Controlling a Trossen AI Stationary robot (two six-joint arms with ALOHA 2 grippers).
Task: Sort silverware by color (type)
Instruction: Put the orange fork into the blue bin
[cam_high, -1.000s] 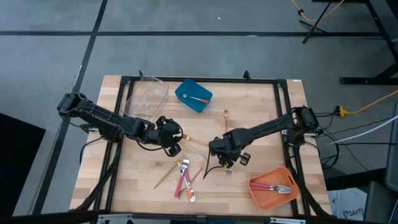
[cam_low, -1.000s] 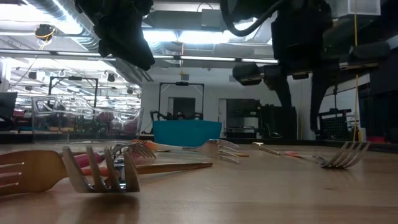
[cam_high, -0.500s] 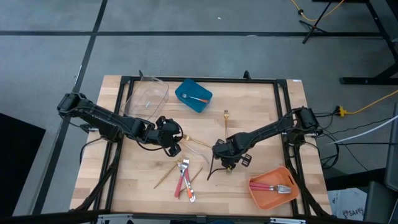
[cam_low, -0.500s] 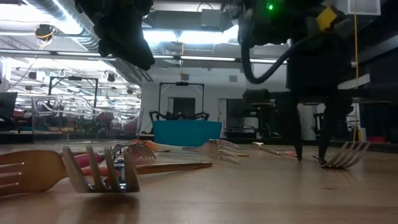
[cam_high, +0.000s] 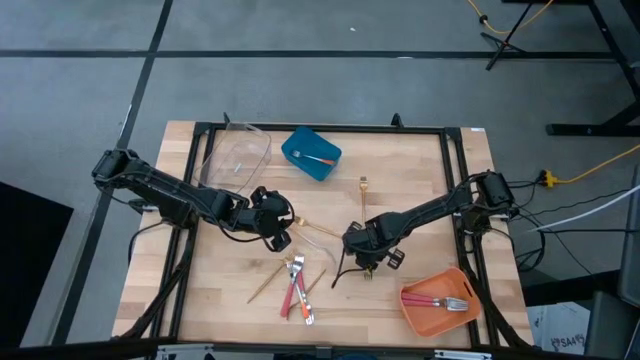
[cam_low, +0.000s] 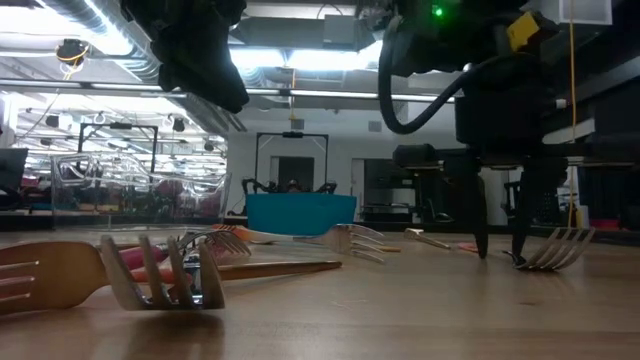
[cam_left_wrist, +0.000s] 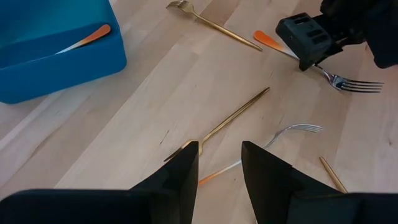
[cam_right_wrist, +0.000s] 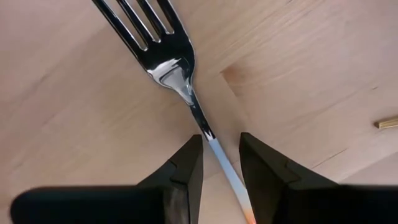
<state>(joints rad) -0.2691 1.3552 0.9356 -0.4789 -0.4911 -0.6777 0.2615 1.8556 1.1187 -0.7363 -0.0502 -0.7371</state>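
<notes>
Fork (cam_right_wrist: 171, 62) tines cut off at right wrist frame edge; handle end visible between right gripper (cam_right_wrist: 221, 163) fingers.

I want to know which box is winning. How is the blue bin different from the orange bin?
The blue bin sits at the table's far side, between the arms; the orange bin sits at the near edge by the right arm. The blue bin holds one orange-handled utensil; the orange bin holds several red-handled ones. Both are open bins with silverware already inside.
</notes>
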